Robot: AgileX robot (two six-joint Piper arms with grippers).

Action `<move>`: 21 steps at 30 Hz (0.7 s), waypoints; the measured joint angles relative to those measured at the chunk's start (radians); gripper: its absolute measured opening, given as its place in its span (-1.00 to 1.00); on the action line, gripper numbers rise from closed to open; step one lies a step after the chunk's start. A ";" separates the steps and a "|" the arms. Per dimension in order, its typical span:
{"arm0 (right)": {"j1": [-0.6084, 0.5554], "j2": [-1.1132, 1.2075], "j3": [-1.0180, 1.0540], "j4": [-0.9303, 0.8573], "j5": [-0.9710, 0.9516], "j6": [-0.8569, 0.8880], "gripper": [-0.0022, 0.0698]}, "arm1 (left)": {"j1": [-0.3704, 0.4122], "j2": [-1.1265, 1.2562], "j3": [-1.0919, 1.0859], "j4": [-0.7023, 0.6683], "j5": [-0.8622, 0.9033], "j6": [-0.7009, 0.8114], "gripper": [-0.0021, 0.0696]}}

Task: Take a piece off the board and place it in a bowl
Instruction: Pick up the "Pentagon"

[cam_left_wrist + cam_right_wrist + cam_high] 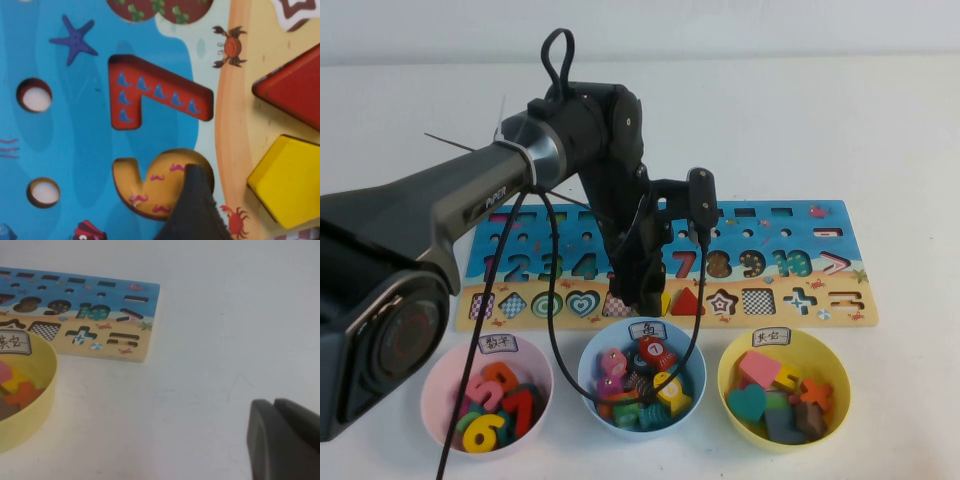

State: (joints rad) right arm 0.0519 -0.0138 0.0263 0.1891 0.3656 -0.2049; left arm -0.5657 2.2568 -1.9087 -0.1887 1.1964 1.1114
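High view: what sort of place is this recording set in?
Probably a lab tabletop set up for sorting: a plain white table, a number-and-shape puzzle board, and three labelled bowls, yellow bowl included. The left claw hangs open over the board; the right claw is held up out of view.

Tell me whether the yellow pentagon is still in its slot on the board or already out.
Still in: the yellow pentagon lies on the board beside the red triangle, with the left pincer open above it, holding nothing.

my piece (pixel 292 181): smooth painted wood | my board (pixel 75 125): matt printed wood | bowl (pixel 783 431): shiny plastic
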 joint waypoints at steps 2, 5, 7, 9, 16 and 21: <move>0.000 0.000 0.000 0.000 0.000 0.000 -0.99 | 0.000 0.000 0.000 -0.002 -0.001 0.000 0.37; 0.000 0.000 0.000 0.000 0.000 0.000 -0.99 | 0.000 0.001 0.000 -0.002 -0.001 0.000 0.37; 0.000 0.000 0.000 0.000 0.000 0.000 -0.99 | 0.000 0.001 0.000 -0.002 -0.001 0.000 0.37; 0.000 0.000 0.000 0.000 0.000 0.000 -0.99 | 0.000 0.001 0.000 -0.002 -0.001 0.001 0.37; 0.000 0.000 0.000 0.000 0.000 0.000 -0.99 | 0.000 0.002 0.000 -0.002 0.008 0.002 0.28; 0.000 0.000 0.000 0.000 0.000 0.000 -0.99 | 0.000 0.002 -0.002 -0.002 0.012 0.006 0.21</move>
State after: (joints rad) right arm 0.0519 -0.0138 0.0263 0.1891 0.3656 -0.2049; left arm -0.5657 2.2591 -1.9103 -0.1904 1.2080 1.1178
